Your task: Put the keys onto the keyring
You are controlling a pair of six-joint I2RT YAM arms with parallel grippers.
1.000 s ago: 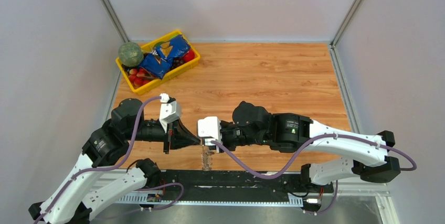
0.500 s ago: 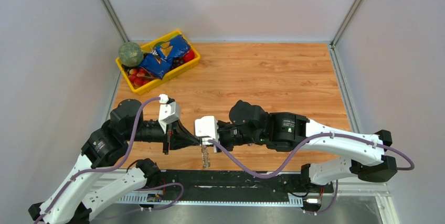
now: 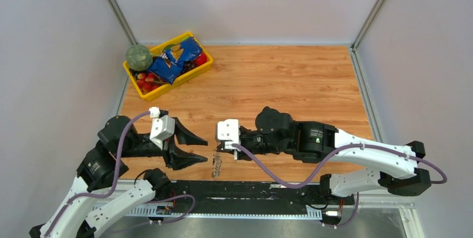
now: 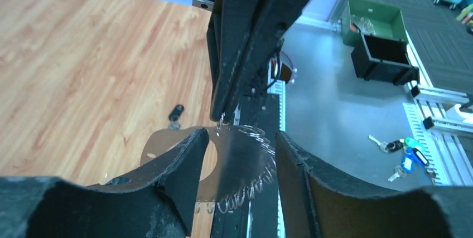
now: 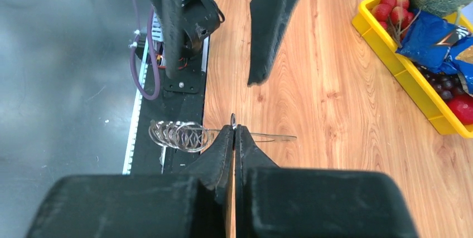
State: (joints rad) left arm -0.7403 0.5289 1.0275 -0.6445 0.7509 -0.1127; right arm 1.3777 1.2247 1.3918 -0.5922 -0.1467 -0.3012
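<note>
The keyring hangs from my right gripper, which is shut on a small metal loop at its top edge. In the left wrist view the keyring is an oval with a fringe of small metal rings, hanging between the spread fingers of my left gripper without touching them. My left gripper is open, just left of the ring. The right wrist view shows my right gripper pinching the keyring, seen edge-on. One black-headed key lies on the wood near the ring.
A yellow tray with fruit, a blue snack bag and a green melon stands at the back left. A black rail runs along the table's near edge. Beyond the edge, a bunch of tagged keys lies on a grey surface.
My left gripper has opened and come off the keyring. My right gripper has shut on the ring; the ring now hangs from it alone.
</note>
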